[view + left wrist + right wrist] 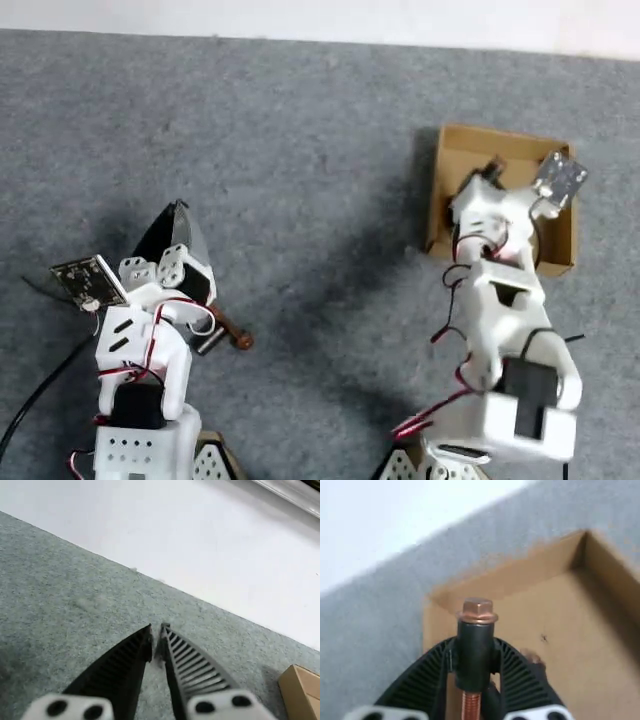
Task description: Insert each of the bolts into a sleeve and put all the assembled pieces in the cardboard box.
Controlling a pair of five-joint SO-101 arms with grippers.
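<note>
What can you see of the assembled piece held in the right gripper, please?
The assembled piece is a copper-coloured hex-head bolt through a black sleeve, its shank showing past the sleeve's other end. The right gripper clamps the sleeve between ribbed black fingers, holding it above the open cardboard box.

Bright, diffuse light casts soft shadows on the grey mat (300, 150) left of the cardboard box (466, 165).
</note>
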